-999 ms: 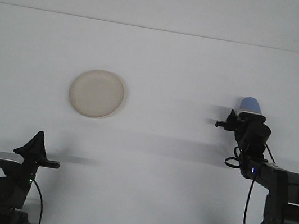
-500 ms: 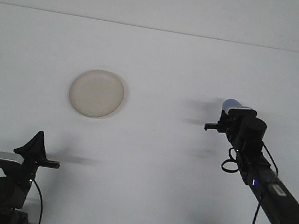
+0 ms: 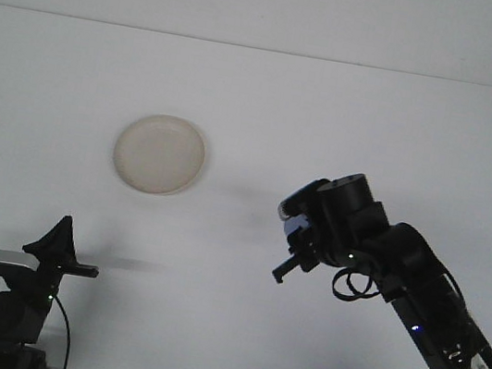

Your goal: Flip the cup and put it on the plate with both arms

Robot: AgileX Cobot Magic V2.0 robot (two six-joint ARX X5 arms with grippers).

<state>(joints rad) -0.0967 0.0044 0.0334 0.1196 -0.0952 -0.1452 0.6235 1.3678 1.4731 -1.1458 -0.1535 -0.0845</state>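
Both arms are matte black. The right arm has a rounded cylindrical wrist housing, a looped black cable beside it, small blue and green indicator lights, and a white barcode label lower down. The left arm carries a grey block on a round black joint, with thin black cables and a green light.

A plain white table fills the view, ending at a pale wall behind. One round cream plate lies flat on it, left of centre, nothing in it.
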